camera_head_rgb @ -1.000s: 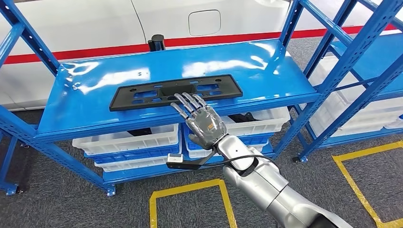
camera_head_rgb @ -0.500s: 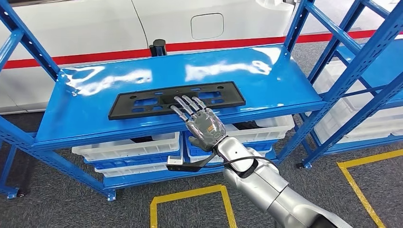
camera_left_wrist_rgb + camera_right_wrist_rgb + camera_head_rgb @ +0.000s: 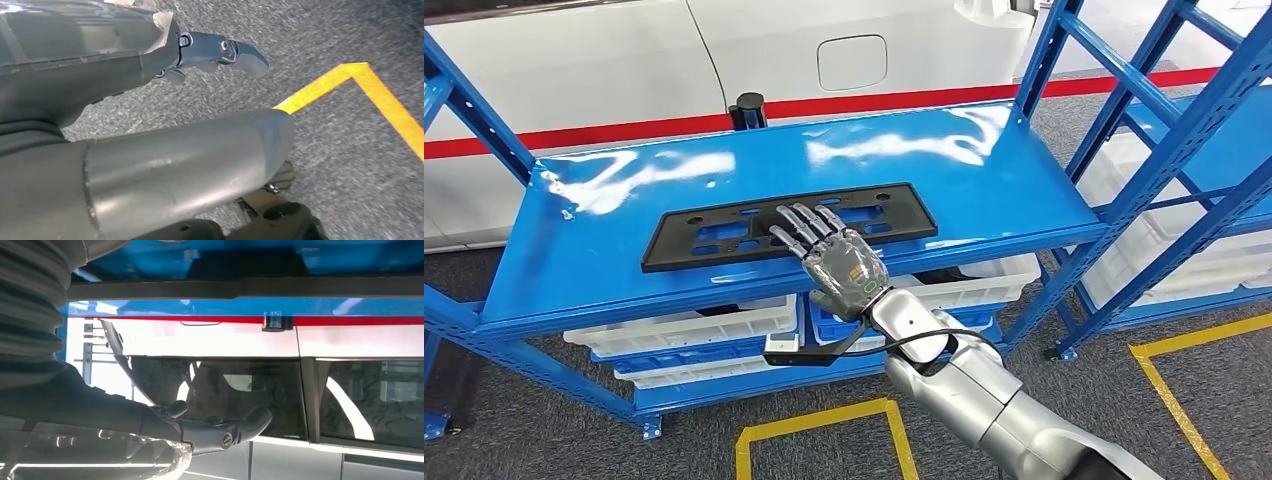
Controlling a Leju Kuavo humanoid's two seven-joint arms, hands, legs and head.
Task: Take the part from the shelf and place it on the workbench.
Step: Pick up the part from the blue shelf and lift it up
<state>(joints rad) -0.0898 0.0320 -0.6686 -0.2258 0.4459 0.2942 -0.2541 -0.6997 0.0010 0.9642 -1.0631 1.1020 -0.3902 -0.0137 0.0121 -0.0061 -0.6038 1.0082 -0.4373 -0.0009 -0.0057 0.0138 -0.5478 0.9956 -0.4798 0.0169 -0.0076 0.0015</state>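
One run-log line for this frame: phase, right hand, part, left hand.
phase: reach | right hand: open, fingers over the near edge of the black part | part: flat on blue shelf, not lifted | left hand: over floor, holds nothing

A long black perforated part (image 3: 724,232) lies flat on the blue shelf (image 3: 604,270).

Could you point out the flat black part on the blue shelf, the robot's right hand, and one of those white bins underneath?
black part (image 3: 694,240), head view, on its left half.
right hand (image 3: 839,262), head view, on the back of the hand.
white bin (image 3: 689,325), head view, on its front rim.
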